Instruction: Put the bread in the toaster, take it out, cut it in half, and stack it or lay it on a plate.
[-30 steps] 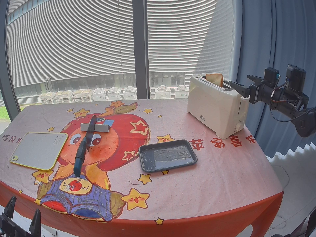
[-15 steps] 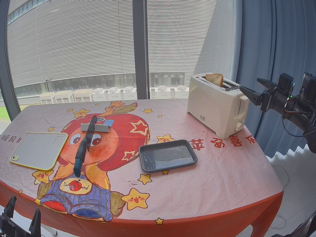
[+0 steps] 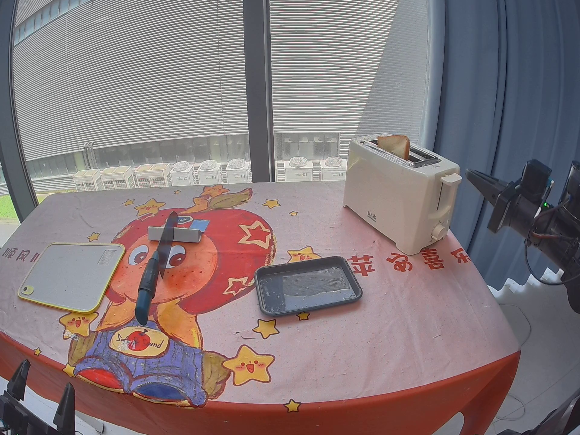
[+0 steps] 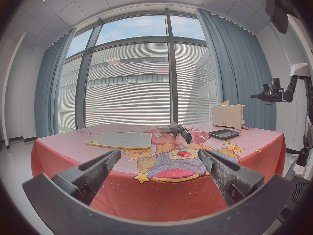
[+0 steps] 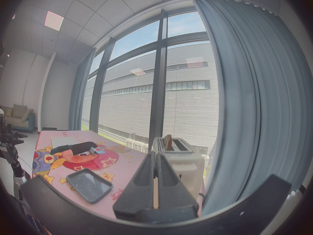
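Bread [image 3: 394, 145] stands in the toaster [image 3: 396, 197] slot at the desk's [image 3: 386, 345] far right corner. Right gripper [image 3: 474, 177], fingers together and empty, hangs off the right edge. Left gripper [image 4: 158, 154], fingers apart, sits below the near left corner.

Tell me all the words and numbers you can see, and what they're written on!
On the toaster: a small dark mark low on its side, too small to read.
On the tablecloth: four big red characters by the toaster, slanted, not clear enough to quote.
At the tablecloth's left edge: more characters, cut off, unreadable.
On the apple badge: "Saf" and "und", with the letters between smudged.
Numbers or signs: none.
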Motion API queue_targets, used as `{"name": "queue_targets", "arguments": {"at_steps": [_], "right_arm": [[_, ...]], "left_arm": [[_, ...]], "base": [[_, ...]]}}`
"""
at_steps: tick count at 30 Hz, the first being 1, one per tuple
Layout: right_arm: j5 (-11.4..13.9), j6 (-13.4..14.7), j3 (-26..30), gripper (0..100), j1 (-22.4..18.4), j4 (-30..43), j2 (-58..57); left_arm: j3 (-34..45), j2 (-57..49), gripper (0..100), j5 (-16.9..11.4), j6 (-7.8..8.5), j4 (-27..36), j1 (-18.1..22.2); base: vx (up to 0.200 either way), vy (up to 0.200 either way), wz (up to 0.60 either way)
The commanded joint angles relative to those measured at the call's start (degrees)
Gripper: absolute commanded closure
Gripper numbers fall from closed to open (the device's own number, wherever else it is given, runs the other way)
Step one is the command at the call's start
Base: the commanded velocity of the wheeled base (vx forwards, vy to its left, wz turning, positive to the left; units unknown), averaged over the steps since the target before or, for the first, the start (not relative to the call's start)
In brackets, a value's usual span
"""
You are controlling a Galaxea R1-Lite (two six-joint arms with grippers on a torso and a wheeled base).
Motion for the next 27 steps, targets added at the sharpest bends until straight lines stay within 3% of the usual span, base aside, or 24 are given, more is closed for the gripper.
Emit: {"name": "queue_targets", "arguments": {"at_steps": [1,13,16,27], "right_arm": [[0.6,-0.2,3.7,100,0.0,-1.0,-1.7],[0.0,1.2,-0.2,100,0.4,-3.1,2.6],[-0.3,5.4,-2.7,100,0.4,-3.0,4.2],[-0.3,5.8,0.8,100,0.0,-3.0,10.4]], "left_arm": [[0.9,0.0,0,0.1,0.01,0.0,0.0],[0.9,0.0,0,0.1,0.01,0.0,0.1],[0.9,0.0,0,0.1,0.01,0.0,0.0],[1.0,0.0,0,0.1,0.01,0.0,0.0]], "base": [[0.0,0.0,0.0],[0.0,0.0,0.0],[0.0,0.0,0.0],[0.0,0.0,0.0]]}}
